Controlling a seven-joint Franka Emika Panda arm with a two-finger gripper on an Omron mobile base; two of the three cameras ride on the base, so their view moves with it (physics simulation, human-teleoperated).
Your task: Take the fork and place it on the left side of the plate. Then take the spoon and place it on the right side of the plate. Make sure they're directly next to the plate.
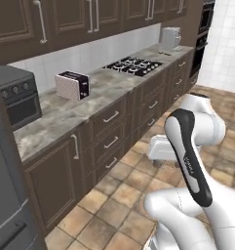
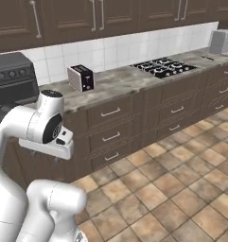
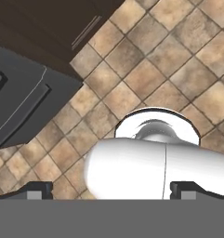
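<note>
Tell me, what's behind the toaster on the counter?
Behind the toaster is the white tiled wall, with dark cabinets above. The bit of wall and counter right behind the toaster is hidden by it.

One toaster [image 1: 72,85], one cooktop [image 1: 133,65] (four burners), one microwave [image 1: 15,95].

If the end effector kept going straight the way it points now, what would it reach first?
Probably the brown tiled floor: the open end effector points down at it, though the robot's own white body lies across the lower part of that line.
</note>
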